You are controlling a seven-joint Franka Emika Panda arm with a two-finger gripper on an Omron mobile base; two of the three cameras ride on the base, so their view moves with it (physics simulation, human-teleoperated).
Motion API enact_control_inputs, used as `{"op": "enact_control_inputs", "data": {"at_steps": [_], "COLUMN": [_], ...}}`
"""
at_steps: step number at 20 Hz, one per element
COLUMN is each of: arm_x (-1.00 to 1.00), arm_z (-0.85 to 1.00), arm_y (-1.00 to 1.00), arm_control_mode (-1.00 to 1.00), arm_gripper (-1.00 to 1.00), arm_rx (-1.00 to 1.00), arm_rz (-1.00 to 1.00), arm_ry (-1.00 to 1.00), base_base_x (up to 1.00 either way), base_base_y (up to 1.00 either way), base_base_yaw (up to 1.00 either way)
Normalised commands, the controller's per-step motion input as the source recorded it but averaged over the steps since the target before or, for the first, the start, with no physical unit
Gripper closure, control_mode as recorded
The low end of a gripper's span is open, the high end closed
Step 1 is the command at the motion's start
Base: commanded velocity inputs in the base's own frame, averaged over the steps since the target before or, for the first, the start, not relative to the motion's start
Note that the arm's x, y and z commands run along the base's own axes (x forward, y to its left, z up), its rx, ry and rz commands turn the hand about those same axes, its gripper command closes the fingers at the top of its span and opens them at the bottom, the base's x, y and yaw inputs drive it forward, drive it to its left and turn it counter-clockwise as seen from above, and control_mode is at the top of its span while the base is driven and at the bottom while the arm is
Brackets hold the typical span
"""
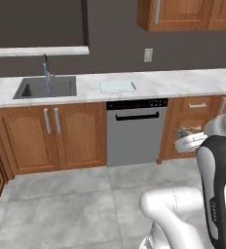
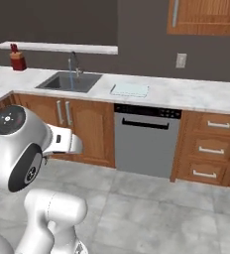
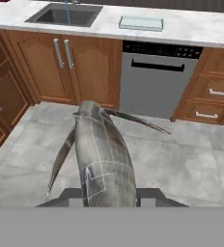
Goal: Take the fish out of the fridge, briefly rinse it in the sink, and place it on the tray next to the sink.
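In the hand view the fish (image 3: 104,154), dark grey with thin fins and tail, sticks out forward from my gripper (image 3: 109,197), which is shut on its body. I am holding it above the kitchen floor, some way back from the counter. The sink (image 1: 66,90) (image 2: 89,79) (image 3: 92,12) is a dark basin in the white marble counter, ahead and to the left. A thin blue stream drops from its faucet (image 1: 46,70). The pale blue-green tray (image 1: 117,86) (image 2: 130,90) (image 3: 141,23) lies flat on the counter just right of the sink. The fridge is out of view.
A grey dishwasher (image 1: 136,131) (image 3: 157,77) stands below the tray, with wooden cabinet doors (image 1: 51,136) to its left and drawers (image 2: 208,149) to its right. A red item (image 2: 18,60) sits on the counter's far left corner. Tiled floor (image 3: 191,159) lies between me and the counter.
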Motion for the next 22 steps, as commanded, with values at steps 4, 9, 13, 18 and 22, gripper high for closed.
{"op": "enact_control_inputs", "data": {"at_steps": [4,9,13,18,22], "arm_x": [0.0,0.0,0.0,0.0,0.0], "arm_z": [0.0,0.0,0.0,0.0,0.0], "arm_y": [0.0,0.0,0.0,0.0,0.0], "arm_control_mode": [1.0,1.0,1.0,1.0,1.0], "arm_gripper": [1.0,1.0,1.0,1.0,1.0], "arm_rx": [0.0,0.0,0.0,0.0,0.0], "arm_rz": [0.0,0.0,0.0,0.0,0.0], "arm_ry": [0.0,0.0,0.0,0.0,0.0], "base_base_x": [1.0,1.0,1.0,1.0,1.0], "base_base_y": [0.01,0.31,0.7,0.84,0.7], "base_base_yaw": [0.17,-0.03,-0.22,-0.27,-0.11]}}
